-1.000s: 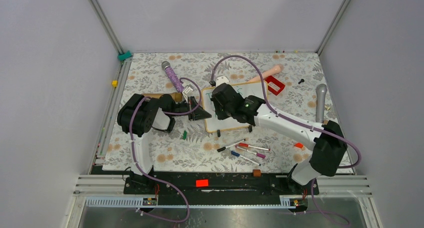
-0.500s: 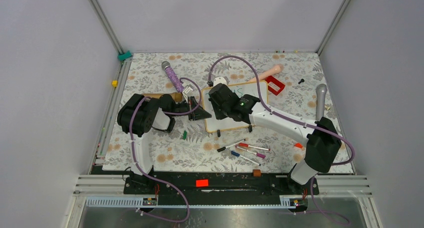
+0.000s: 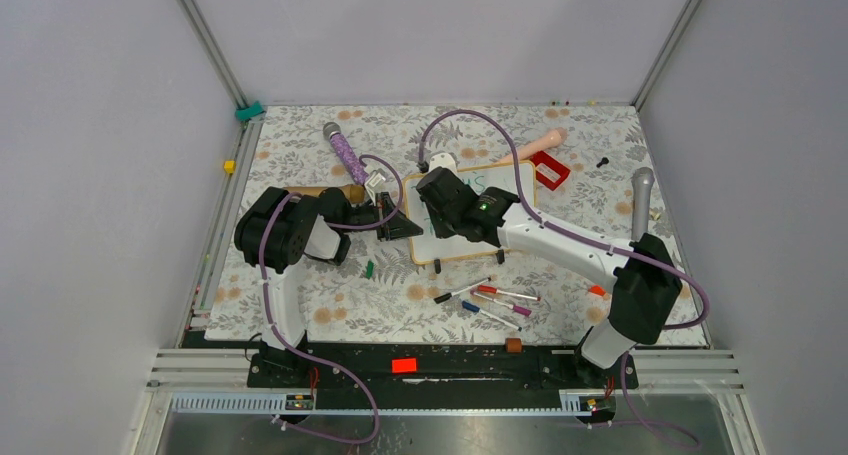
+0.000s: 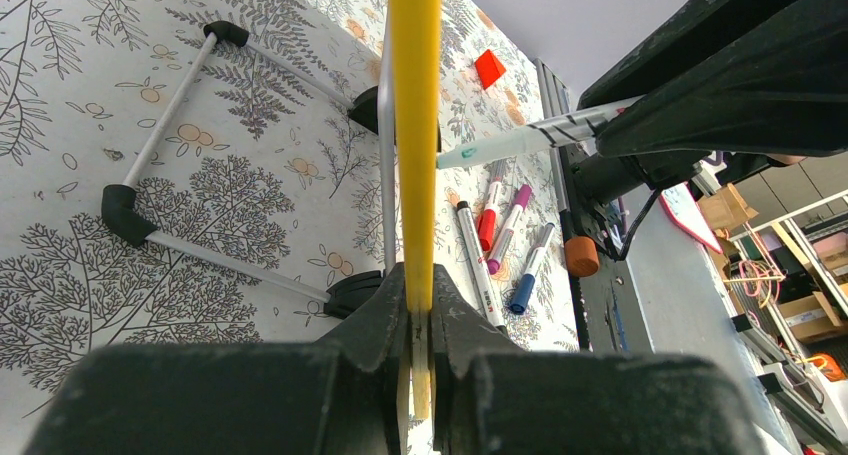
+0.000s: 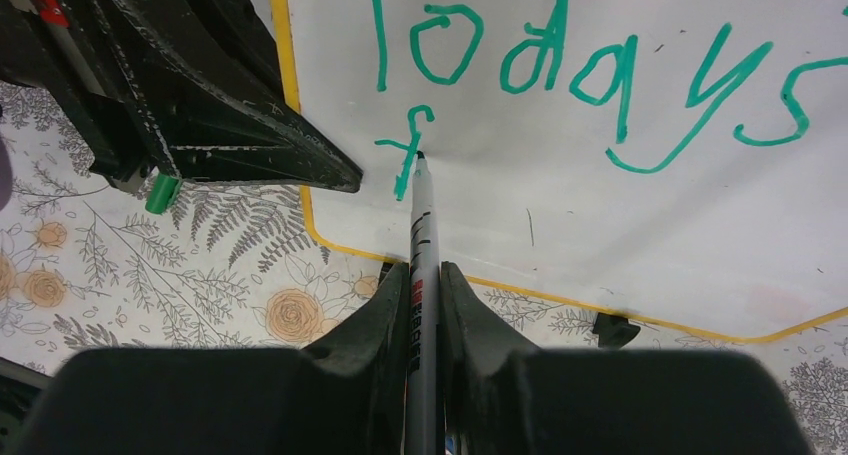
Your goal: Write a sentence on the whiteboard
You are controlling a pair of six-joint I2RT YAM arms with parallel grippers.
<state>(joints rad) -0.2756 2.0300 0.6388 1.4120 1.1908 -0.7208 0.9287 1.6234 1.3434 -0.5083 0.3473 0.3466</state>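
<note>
Right wrist view shows the step in hand: the right gripper (image 5: 422, 275) is clamped narrow on a marker (image 5: 419, 225), and the tip rests on the whiteboard (image 5: 650, 225) at the crossbar of a green "f". The sentence (image 5: 590, 70) reads "Todays" on its first line, and the "f" opens a second line at 5 o'clock below the "T", so I judge the writing to be well short of done. To do this step well, the next letter should start just to 3 o'clock of the "f". It should match the height of the first line, with light, even pressure, and the tip should lift cleanly between strokes. The writing line must not drift toward the frame at 6 o'clock. The left gripper (image 4: 418, 295) is closed tight on the board's tan frame at its 9 o'clock edge, which should steady the board against the push of the pen. In the top external view the whiteboard (image 3: 452, 247) lies near the table's centre, slightly toward 1 o'clock. The right arm reaches from its base at 5 o'clock diagonally across to the board, wrist tipped down over the board's 9 o'clock half. The left arm is folded, elbow out at 9 o'clock, forearm running level toward the board edge. Spare markers (image 3: 490, 300) lie at 6 o'clock of the board, apart from it.
</note>
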